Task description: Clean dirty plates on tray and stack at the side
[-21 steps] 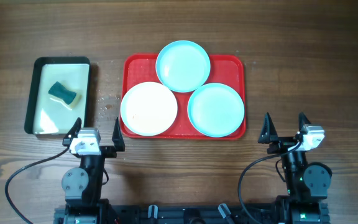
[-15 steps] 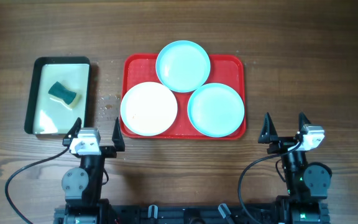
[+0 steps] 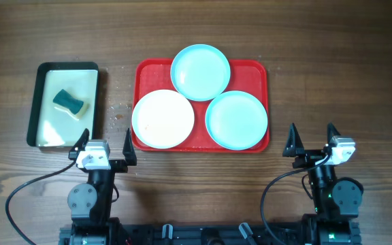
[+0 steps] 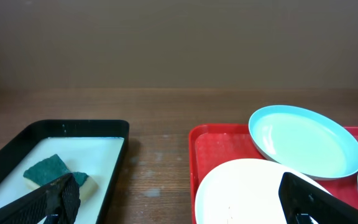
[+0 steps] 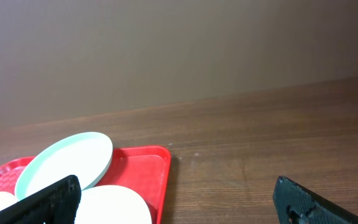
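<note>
The red tray [image 3: 254,68] sits mid-table with three plates on it. A white plate [image 3: 162,118] lies at its front left, one turquoise plate [image 3: 200,71] at the back and another turquoise plate [image 3: 236,120] at the front right. My left gripper [image 3: 107,144] is open and empty in front of the tray's left corner. My right gripper [image 3: 313,138] is open and empty to the right of the tray. The left wrist view shows the white plate [image 4: 241,193] and the back turquoise plate [image 4: 303,140]. The right wrist view shows the tray [image 5: 148,168].
A dark-rimmed cream pan [image 3: 38,102] stands left of the tray and holds a green and yellow sponge [image 3: 70,103]. Small wet specks mark the wood [image 3: 120,109] between pan and tray.
</note>
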### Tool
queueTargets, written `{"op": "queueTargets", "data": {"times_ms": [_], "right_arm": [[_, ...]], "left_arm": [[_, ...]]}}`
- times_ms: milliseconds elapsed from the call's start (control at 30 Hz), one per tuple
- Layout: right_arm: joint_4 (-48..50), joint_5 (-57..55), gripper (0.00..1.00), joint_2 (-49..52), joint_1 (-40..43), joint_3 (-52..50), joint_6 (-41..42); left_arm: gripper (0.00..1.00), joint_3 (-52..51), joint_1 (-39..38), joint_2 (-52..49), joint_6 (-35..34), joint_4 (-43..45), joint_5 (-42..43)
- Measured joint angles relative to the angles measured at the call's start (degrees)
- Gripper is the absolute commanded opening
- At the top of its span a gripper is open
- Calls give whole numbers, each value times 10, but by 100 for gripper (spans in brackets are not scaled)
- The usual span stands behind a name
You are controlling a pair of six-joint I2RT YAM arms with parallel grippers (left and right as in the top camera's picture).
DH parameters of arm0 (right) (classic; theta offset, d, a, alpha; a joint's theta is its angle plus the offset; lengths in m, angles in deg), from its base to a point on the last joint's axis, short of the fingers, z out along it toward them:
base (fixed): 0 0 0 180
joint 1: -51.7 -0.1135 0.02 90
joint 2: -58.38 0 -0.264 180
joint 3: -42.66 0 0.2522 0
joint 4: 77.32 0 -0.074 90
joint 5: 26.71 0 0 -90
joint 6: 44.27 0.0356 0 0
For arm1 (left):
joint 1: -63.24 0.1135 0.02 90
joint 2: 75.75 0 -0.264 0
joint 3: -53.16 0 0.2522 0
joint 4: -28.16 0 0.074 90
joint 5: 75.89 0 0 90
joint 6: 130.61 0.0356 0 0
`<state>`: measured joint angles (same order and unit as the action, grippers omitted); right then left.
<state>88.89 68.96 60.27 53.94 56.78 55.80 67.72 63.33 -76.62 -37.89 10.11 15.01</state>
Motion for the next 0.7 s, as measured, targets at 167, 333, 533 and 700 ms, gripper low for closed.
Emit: {"op": "queueTargets", "data": {"times_ms": [167, 333, 533, 700], "right_arm": [[0, 0, 100, 0, 0, 0, 0], [0, 0, 100, 0, 0, 0, 0], [0, 0, 100, 0, 0, 0, 0], [0, 0, 100, 0, 0, 0, 0]], "left_arm": [[100, 0, 0, 0, 0, 0, 0], [100, 0, 0, 0, 0, 0, 0], [100, 0, 0, 0, 0, 1, 11], [100, -2, 0, 0, -14, 48, 177]]}}
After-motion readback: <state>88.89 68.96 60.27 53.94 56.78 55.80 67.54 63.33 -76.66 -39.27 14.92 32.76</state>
